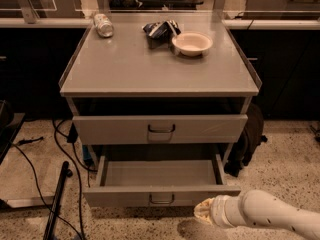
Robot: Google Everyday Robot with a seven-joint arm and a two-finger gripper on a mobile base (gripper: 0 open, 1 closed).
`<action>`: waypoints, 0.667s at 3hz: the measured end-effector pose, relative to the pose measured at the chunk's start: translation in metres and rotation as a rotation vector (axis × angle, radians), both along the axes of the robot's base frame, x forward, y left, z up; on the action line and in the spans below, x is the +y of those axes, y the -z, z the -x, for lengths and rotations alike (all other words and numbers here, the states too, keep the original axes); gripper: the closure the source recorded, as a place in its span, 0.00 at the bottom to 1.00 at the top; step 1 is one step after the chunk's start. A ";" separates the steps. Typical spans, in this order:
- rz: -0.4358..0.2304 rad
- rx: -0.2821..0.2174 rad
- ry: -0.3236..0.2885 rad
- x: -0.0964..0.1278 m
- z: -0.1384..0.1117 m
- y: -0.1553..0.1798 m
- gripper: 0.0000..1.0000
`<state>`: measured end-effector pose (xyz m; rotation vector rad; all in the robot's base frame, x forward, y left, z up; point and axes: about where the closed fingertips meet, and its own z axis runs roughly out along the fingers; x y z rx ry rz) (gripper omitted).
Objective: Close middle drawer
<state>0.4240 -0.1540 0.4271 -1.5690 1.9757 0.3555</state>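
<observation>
The middle drawer is pulled out, its shallow grey tray floor showing. Its low front panel carries a small dark U-shaped handle at centre. My gripper is at the end of the white arm that comes in from the bottom right. It sits low, just in front of the right part of the drawer's front panel and to the right of the handle. I cannot tell whether it touches the panel.
The drawer above stands slightly out under the grey cabinet top. On the top lie a can, a dark bag and a white bowl. Cables and a dark pole lie on the floor at left, and a dark bag at right.
</observation>
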 end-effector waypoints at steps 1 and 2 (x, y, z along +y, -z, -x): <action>0.007 -0.037 0.014 -0.002 -0.010 -0.002 1.00; 0.042 -0.091 -0.008 -0.002 -0.011 0.000 1.00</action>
